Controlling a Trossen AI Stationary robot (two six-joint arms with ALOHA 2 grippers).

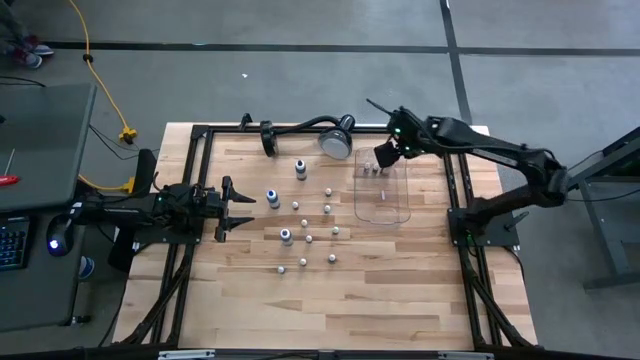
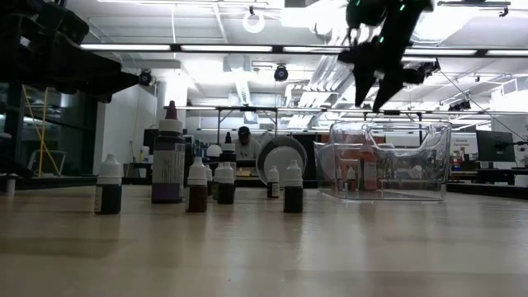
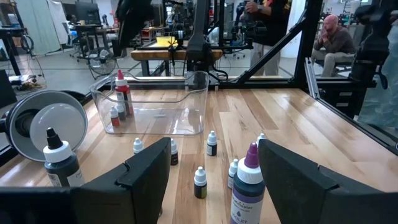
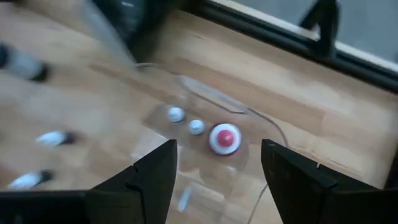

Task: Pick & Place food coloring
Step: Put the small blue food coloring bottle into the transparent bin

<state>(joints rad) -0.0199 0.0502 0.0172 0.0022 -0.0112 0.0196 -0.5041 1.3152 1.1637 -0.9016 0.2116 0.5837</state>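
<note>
Several food coloring bottles point(image 1: 305, 222) stand upright on their bases on the wooden table, most white-capped and tiny, with a few taller ones point(image 2: 169, 157). A clear plastic tray point(image 1: 392, 205) at the far right holds a red-capped bottle point(image 4: 224, 138) and two small white-capped ones point(image 4: 175, 114) at its far end. My right gripper point(image 1: 385, 152) hangs open above that end of the tray point(image 2: 388, 161), pointing steeply down, with nothing between its fingers. My left gripper point(image 1: 235, 210) rests open and level at the table's left side, facing the bottles point(image 3: 211, 144).
A round silver lamp head point(image 1: 337, 138) on a black gooseneck lies at the far edge, next to the tray. A black frame point(image 1: 190, 160) runs along the table's sides. Bare wood point(image 1: 380, 300) lies toward the near edge. People point(image 3: 333, 37) are in the room beyond.
</note>
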